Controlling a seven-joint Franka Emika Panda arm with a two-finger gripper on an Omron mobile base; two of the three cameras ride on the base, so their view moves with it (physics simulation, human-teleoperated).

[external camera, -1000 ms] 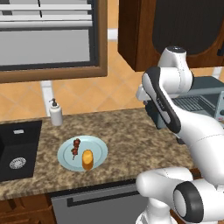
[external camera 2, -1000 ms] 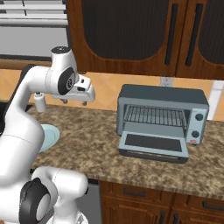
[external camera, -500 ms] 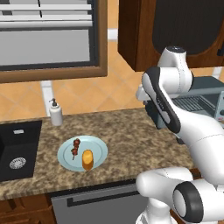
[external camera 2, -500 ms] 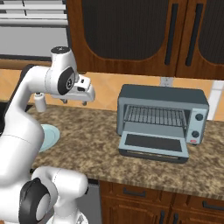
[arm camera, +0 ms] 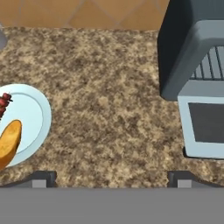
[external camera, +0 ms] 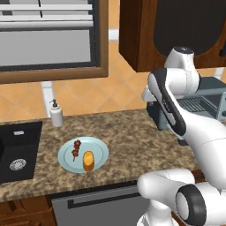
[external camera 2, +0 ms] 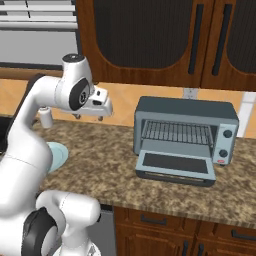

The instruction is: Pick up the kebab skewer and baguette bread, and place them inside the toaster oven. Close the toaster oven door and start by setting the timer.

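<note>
A pale blue plate [external camera: 100,150] on the granite counter carries the kebab skewer [external camera: 77,149] and, beside it, the golden baguette bread [external camera: 88,160]. In the hand view, the plate [arm camera: 33,113] sits at the left edge with the skewer [arm camera: 4,103] and bread [arm camera: 8,140] cut off by the frame. The toaster oven [external camera 2: 185,112] stands at the right, its door [external camera 2: 175,164] dropped open and the wire rack showing. My gripper [external camera 2: 90,117] hangs open and empty high above the counter, between plate and oven; in the hand view the gripper [arm camera: 111,179] looks down on bare granite.
A black sink [external camera: 17,150] is set into the counter at the far left. A white soap dispenser [external camera: 56,114] stands behind the plate by the wall. Dark wood cabinets [external camera 2: 150,40] hang above the oven. Bare granite [external camera: 128,141] lies between plate and oven.
</note>
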